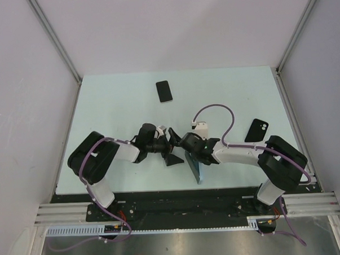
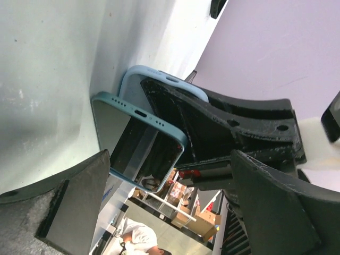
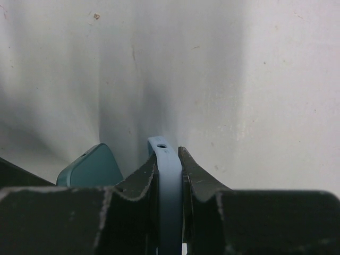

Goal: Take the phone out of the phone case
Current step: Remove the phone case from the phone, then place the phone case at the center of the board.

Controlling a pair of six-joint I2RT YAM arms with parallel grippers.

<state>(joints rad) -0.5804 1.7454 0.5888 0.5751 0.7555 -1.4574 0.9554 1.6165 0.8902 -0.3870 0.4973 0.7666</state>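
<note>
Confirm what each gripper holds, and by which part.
Right gripper clamps the phone case by its thin edge wall; left gripper is open, gripping nothing.

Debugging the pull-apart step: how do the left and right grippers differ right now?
Right gripper is shut on the light blue case; left gripper is open, holding nothing. Right gripper's fingers pinch the case's edge; left gripper's fingers stand apart with the teal phone between them, apparently untouched. Shared: both meet at the same phone and case.
</note>
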